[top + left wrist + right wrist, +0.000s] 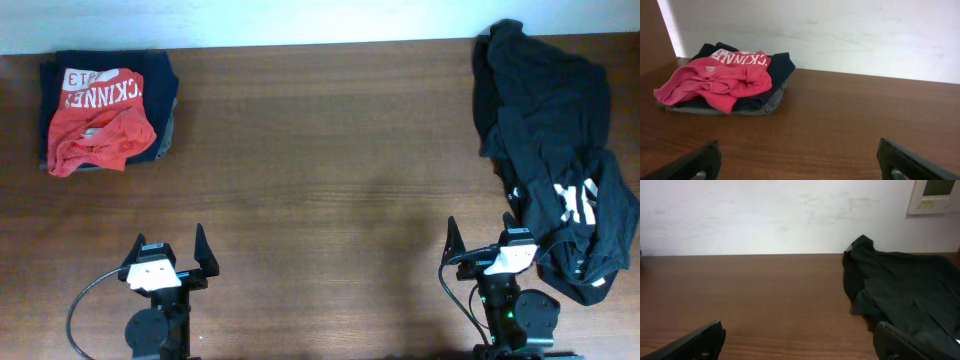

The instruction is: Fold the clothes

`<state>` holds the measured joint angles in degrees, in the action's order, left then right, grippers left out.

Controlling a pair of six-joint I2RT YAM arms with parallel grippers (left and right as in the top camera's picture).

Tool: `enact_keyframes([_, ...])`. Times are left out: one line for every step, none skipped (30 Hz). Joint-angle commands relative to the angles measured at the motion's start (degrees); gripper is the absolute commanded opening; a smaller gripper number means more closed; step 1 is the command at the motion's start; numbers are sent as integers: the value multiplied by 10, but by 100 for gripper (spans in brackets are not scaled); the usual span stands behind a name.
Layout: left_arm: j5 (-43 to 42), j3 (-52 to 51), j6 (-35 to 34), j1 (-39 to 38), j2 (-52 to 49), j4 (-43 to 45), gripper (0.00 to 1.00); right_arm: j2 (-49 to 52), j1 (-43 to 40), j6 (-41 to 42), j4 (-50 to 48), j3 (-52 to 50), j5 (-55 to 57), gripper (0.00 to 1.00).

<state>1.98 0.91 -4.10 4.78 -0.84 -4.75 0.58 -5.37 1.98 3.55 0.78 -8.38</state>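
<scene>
An orange-red shirt (98, 122) with white lettering lies crumpled on a stack of dark garments at the table's far left; the left wrist view shows the orange-red shirt (720, 80) ahead and to the left. A heap of black garments (560, 160) with white print sprawls along the right side; in the right wrist view the black garments (905, 290) reach to the right fingertip. My left gripper (170, 255) stands open near the front edge, nothing between its fingers. My right gripper (490, 245) is open too, just left of the black heap.
Folded navy-blue (160, 80) and grey (767, 106) garments lie under the orange-red shirt. A white wall (765, 215) borders the table's far edge, with a wall-mounted panel (937, 195) at upper right. Bare wooden tabletop (330, 170) spans the middle.
</scene>
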Motion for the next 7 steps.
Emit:
enact_keyframes([4,-4,11,-2,5,2,99,-4,1,6,1,-5,5,99])
enact_keyframes([4,-4,11,-2,5,2,99,-4,1,6,1,-5,5,99])
enact_keyframes([4,-4,11,-2,5,2,99,-4,1,6,1,-5,5,98])
enact_keyframes([4,-4,11,-2,5,2,99,-4,1,6,1,-5,5,99])
enact_keyframes([4,-4,11,-2,5,2,99,-4,1,6,1,-5,5,99])
enact_keyframes([4,-4,11,-2,5,2,99,-4,1,6,1,-5,5,99])
enact_keyframes([4,-4,11,-2,5,2,99,-4,1,6,1,-5,5,99])
